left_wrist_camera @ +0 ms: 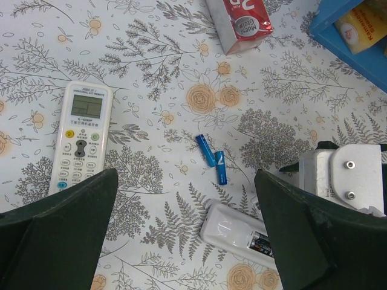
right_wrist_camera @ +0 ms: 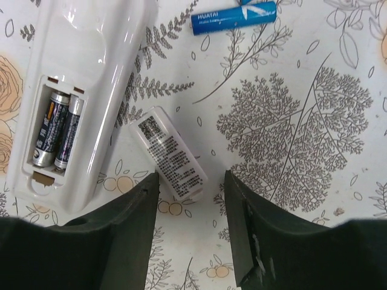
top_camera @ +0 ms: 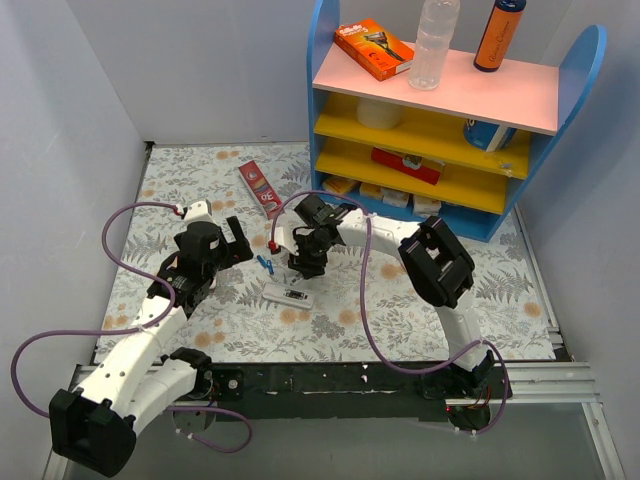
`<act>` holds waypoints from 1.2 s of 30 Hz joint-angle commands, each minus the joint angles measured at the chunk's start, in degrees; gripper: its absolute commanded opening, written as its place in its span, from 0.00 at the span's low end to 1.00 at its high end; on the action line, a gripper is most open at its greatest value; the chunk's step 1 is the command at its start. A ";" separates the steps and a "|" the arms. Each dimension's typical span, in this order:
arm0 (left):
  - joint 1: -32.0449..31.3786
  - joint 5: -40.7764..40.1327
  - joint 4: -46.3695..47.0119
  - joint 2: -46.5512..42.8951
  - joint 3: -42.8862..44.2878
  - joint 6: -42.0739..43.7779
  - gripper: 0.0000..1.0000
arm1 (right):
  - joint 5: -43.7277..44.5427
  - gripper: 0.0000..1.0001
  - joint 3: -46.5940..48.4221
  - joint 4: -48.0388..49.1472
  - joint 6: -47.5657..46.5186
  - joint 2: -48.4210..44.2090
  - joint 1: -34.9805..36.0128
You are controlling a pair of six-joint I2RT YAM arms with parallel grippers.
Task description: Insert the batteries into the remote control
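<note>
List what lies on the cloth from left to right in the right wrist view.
Open-backed white remote, with two dark batteries seated inside → loose battery cover → blue battery.

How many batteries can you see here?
4. Two dark batteries sit side by side in the open compartment of the face-down remote. Two blue batteries lie loose on the table beside it, close together. More may be hidden from view.

Glossy white plastic remote control [right_wrist_camera: 91, 78]
</note>
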 commanded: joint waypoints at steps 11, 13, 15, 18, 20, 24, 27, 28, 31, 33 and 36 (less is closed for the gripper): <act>-0.27 -0.98 0.19 0.10 -0.47 0.83 0.98 | -2.05 0.28 0.60 -5.22 1.66 0.17 -0.13; -0.18 -0.98 0.19 0.01 -0.38 0.83 0.98 | -1.00 0.26 -0.63 -5.14 2.62 -1.58 -0.13; -0.18 -0.98 0.10 0.10 -0.47 0.83 0.98 | -0.38 0.26 -3.08 -4.44 3.33 -3.08 -0.13; -0.18 -0.89 0.19 -0.08 -0.55 0.83 0.98 | 0.86 0.22 -6.08 -3.38 5.61 -6.50 -0.13; -0.27 -0.98 0.10 0.01 -0.55 0.83 0.98 | 1.73 0.21 -6.96 -3.11 8.23 -8.88 -0.13; -0.27 -1.33 -0.07 -0.16 -0.55 0.57 0.98 | 4.02 0.18 -6.62 -4.16 12.99 -11.96 -0.13; -0.27 -1.86 -0.16 -0.34 -0.55 0.30 0.98 | 5.42 0.16 -6.00 -4.96 17.81 -13.80 -0.13; -0.27 -1.94 -0.33 -0.43 -0.55 0.22 0.98 | 5.95 0.16 -6.00 -5.22 18.70 -14.68 -0.13; -0.18 -2.03 -0.34 -0.69 -0.55 0.13 0.98 | 7.88 0.16 -6.18 -5.66 21.96 -16.26 -0.13; -0.27 -1.95 -0.42 -0.78 -0.64 0.04 0.98 | 9.02 0.17 -6.97 -5.05 22.67 -16.62 -0.04; -0.27 -1.77 -0.34 -1.13 -0.73 0.04 0.98 | 9.91 0.20 -6.88 -4.87 22.23 -15.92 -0.13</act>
